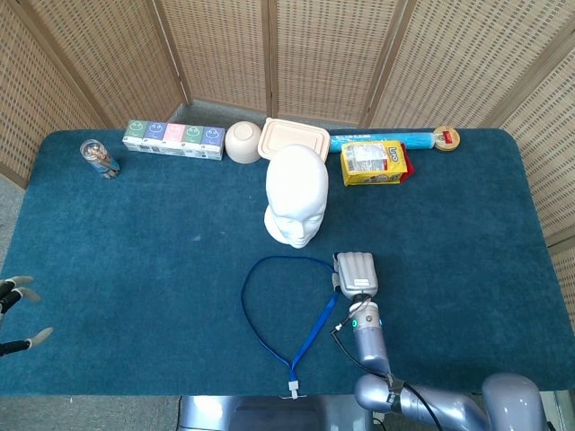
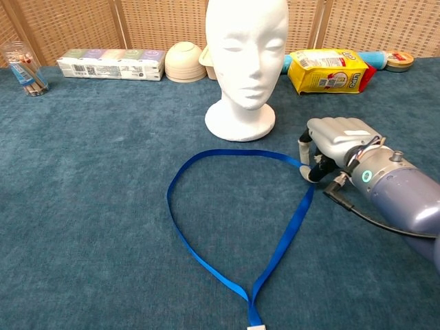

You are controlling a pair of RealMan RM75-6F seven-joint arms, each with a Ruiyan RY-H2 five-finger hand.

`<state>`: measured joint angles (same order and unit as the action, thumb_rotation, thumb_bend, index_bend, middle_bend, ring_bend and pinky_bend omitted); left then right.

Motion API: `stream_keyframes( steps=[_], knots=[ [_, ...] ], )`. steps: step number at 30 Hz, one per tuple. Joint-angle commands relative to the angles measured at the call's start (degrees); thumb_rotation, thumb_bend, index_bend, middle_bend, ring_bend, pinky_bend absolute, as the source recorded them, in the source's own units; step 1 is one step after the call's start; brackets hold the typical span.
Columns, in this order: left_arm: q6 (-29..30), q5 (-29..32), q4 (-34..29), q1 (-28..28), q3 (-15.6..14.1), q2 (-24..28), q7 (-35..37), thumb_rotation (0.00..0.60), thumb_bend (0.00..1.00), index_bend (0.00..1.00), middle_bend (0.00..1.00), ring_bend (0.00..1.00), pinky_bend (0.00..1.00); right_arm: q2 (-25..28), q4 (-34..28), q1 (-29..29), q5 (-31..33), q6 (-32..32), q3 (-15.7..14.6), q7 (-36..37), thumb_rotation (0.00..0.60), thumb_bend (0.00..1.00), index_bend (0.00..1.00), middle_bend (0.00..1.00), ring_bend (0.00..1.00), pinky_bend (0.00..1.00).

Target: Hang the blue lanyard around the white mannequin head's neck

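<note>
The white mannequin head (image 1: 296, 193) (image 2: 246, 48) stands upright mid-table, facing me. In front of it the blue lanyard (image 1: 256, 328) (image 2: 175, 220) lies flat in an open loop, its white clip end (image 2: 255, 324) nearest me. My right hand (image 1: 356, 274) (image 2: 337, 137) sits knuckles-up at the loop's right bend, fingers curled down over the strap, which runs in under the thumb; the contact itself is hidden. My left hand (image 1: 13, 314) hovers off the table's left edge with fingers spread, holding nothing.
Along the back edge stand a glass of sticks (image 1: 99, 159), a row of small cartons (image 1: 173, 139), a beige bowl (image 1: 243, 141), a lidded box (image 1: 294, 139), a yellow snack bag (image 1: 375, 163), a blue roll (image 1: 382, 139) and a tape reel (image 1: 446, 138). Wicker screens stand behind.
</note>
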<state>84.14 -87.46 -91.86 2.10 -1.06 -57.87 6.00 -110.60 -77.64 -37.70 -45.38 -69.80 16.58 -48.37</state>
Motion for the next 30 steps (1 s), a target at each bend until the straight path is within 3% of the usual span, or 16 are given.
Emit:
stream_keyframes(
  steps=[1,12,18,24,30],
  knots=[
    [0.0,0.1,0.1,0.0,0.0,0.0,0.1,0.473,0.1,0.42,0.26,0.24,0.09,-0.1,0.0,-0.1,0.1,0.0,-0.1,-0.1,0.55,0.51,0.57,0.95,1.0,1.0],
    [-1.7,-0.5,0.9,1.2,-0.1,0.0,-3.0,0.478,0.1,0.42,0.27,0.24,0.11,0.9,-1.6,0.0,-0.6,-0.9,-0.2,1.0,0.553,0.52,0.6,0.96,1.0,1.0],
    [-3.1,-1.1,-0.9,3.8,1.4,-0.3,-7.7,0.476,0.1,0.42,0.35,0.34,0.29,2.1,-4.1,0.5,-1.0,-1.9,-0.2,1.6,0.552,0.52,0.6,0.96,1.0,1.0],
    [-6.6,-0.6,-4.9,7.9,3.7,-0.3,-14.1,0.477,0.1,0.42,0.49,0.49,0.47,2.5,-5.8,0.8,-1.2,-2.5,-0.7,1.9,0.554,0.52,0.6,0.96,1.0,1.0],
    [-11.8,1.4,-7.5,12.6,5.8,-1.0,-20.2,0.475,0.1,0.42,0.59,0.58,0.57,2.3,-6.5,0.9,-1.3,-2.9,-1.1,2.2,0.556,0.52,0.61,0.96,1.0,1.0]
  ],
)
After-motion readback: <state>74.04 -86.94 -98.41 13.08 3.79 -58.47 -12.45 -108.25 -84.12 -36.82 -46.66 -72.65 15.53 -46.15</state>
